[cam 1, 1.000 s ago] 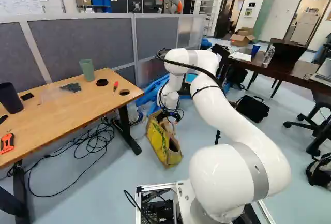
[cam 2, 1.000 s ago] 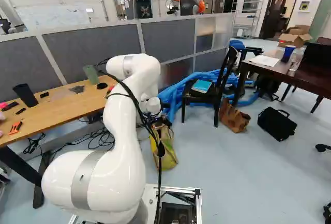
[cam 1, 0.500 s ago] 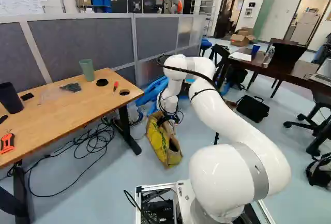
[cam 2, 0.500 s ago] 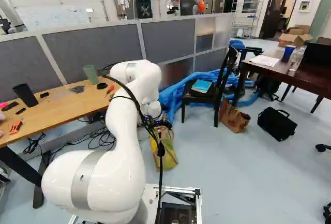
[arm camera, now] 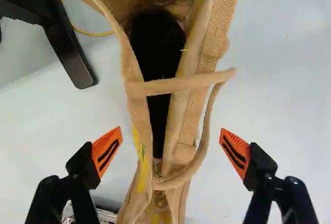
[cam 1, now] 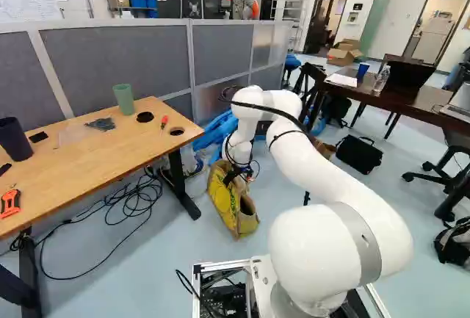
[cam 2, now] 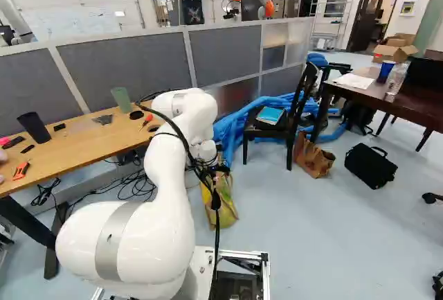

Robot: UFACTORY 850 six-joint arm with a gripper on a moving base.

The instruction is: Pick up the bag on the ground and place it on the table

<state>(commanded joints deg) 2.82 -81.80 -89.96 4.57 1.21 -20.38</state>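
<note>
Floor (cam 1: 147, 274), twelve o'clock: gripper (arm camera: 171, 136) has lowered toward the jute tote (cam 1: 233, 211), fingers (arm camera: 107, 151) wide astride its handles (arm camera: 178, 83), grasp apparently imminent.

We see coarse woven cloth along the bag's (arm camera: 140, 113) edges, and a soft, matt cloth handle (arm camera: 181, 85). The table (cam 1: 81, 156) looks like smooth wood with a faint sheen. Our arm (cam 1: 334, 244) is smooth and glossy (it catches the light nicely), the partition (cam 1: 114, 64) matt and cloth-like, the floor (cam 2: 304, 224) smooth, the bottle (cam 2: 396, 80) clear plastic.
</note>
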